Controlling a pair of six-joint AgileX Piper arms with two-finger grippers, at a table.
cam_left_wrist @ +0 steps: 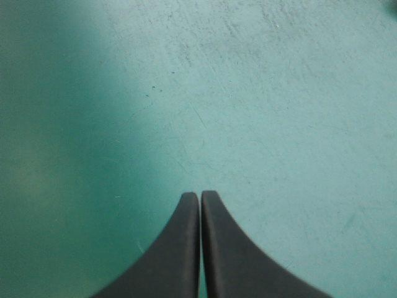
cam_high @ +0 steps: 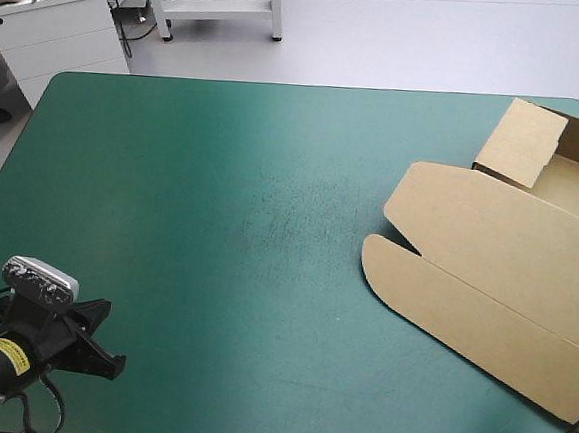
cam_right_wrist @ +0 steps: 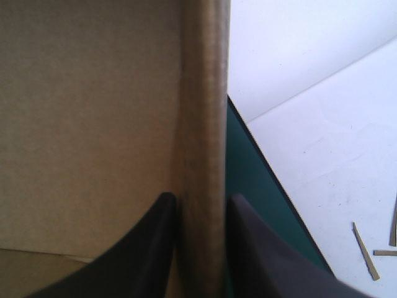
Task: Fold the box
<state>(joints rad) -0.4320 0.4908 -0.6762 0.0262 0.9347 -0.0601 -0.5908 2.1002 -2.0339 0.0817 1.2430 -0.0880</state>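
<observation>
I've got the right gripper [cam_right_wrist: 201, 197] on the work; its black fingers [cam_right_wrist: 142, 254] are open around an upright board edge [cam_right_wrist: 205, 118] of the box [cam_high: 506, 264], one finger on each side with the sheet loose between. The box's inner face lies to one side of the fingers and the table edge, then floor, to the other; so I read this as the outer wall at the table's [cam_high: 223, 171] right edge, already hinged up along its crease. In the high view that arm is all but out of shot at the near right corner; I can't confirm this from there.

The box sits at the table's right side, its walls already standing on the teal-green cover; its long rounded lid panels reach toward the table's middle. One flap [cam_high: 521, 142] at the far corner stands up; I'd call the fold well along, with the lid not yet tucked.

The left gripper [cam_left_wrist: 200, 194] is at the near left corner, well apart from the box; its fingers [cam_left_wrist: 180, 248] are closed tip to tip on nothing, with bare cover beneath. I reckon it's parked there to stay clear of the lid panels.

Risk: a one-sided pull could drag the whole box toward the edge; the left would likely need to cross over and pin the base.
</observation>
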